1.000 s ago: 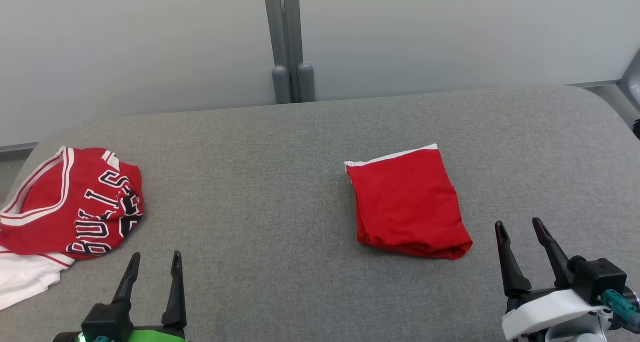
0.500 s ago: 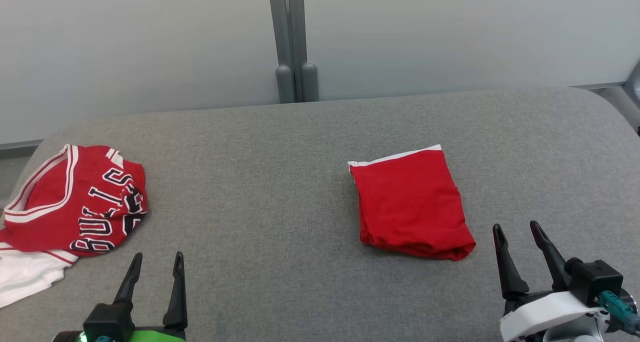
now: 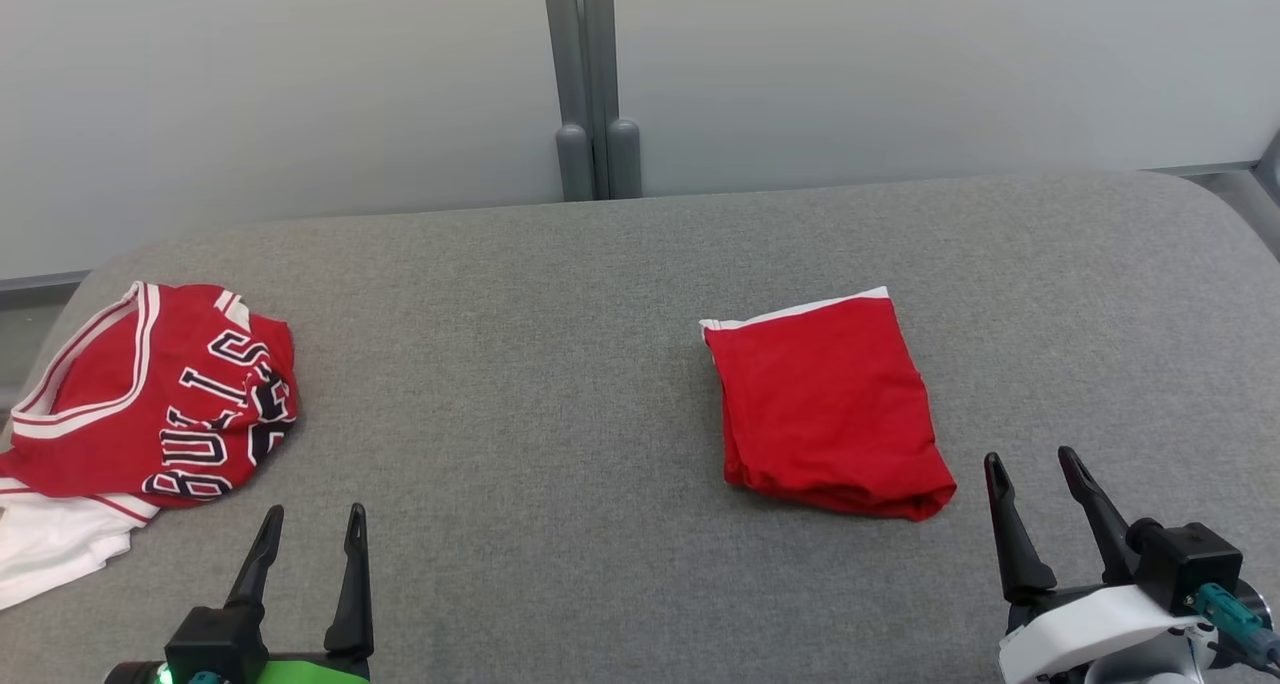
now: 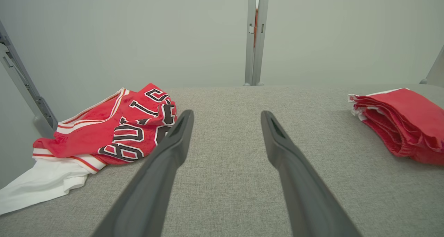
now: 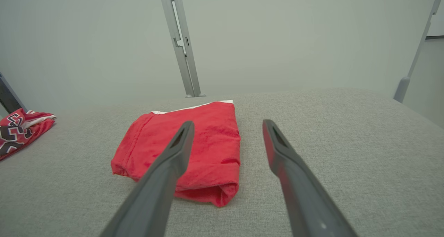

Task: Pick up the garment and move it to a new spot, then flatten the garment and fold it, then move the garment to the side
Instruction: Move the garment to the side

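Red garments, two, on one grey fabric table [image 3: 520,344]: folded red cloth [image 3: 825,404], its stacked layers edge-on in the left wrist view, and crumpled red lettered jersey [image 3: 150,394]; left claw [image 3: 315,512] and right claw [image 3: 1028,456] wide, empty.

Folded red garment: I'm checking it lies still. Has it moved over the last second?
No. The folded red garment keeps its spacing from the jersey; the whole view slid right, so the camera moved.

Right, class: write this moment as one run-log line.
left claw: open, empty | right claw: open, empty | folded red garment: lying on grey table | Bulls jersey: crumpled at table's left edge
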You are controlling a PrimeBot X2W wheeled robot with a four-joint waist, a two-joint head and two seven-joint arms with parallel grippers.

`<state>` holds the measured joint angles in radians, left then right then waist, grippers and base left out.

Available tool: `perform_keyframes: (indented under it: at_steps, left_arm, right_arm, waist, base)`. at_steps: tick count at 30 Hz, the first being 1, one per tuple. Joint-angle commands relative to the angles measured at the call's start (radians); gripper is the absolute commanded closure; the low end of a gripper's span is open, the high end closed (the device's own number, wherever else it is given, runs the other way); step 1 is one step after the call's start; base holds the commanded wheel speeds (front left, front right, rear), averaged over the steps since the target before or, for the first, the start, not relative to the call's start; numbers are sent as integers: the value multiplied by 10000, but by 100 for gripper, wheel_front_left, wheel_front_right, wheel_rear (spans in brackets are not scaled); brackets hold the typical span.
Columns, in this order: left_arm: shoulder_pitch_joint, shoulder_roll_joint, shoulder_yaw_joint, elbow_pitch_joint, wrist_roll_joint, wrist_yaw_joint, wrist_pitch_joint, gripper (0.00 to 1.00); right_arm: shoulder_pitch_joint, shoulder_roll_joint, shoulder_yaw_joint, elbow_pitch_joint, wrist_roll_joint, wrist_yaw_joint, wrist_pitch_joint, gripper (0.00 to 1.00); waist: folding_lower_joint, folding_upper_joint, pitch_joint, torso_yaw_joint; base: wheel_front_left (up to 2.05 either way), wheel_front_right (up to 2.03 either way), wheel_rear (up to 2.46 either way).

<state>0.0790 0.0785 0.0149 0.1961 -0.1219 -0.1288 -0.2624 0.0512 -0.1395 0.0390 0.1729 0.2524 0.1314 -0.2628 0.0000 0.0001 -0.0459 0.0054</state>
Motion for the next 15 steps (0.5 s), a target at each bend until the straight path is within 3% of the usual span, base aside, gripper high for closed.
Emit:
perform_keyframes:
  at_steps: [1,15]
  left_arm:
    - [40,72,3,-29,-31,-26,-35,0]
    - [-159,53,-127,23,-54,-27,-35,0]
  right_arm:
    - [-16,-2,-26,36,32,-15,-28,0]
    - [-929,-440,218,597,154,-15,-28,0]
  waist:
    - [0,-1,1,10]
    - [0,-1,140,292]
  base:
    - [0,0,0]
    - [0,0,0]
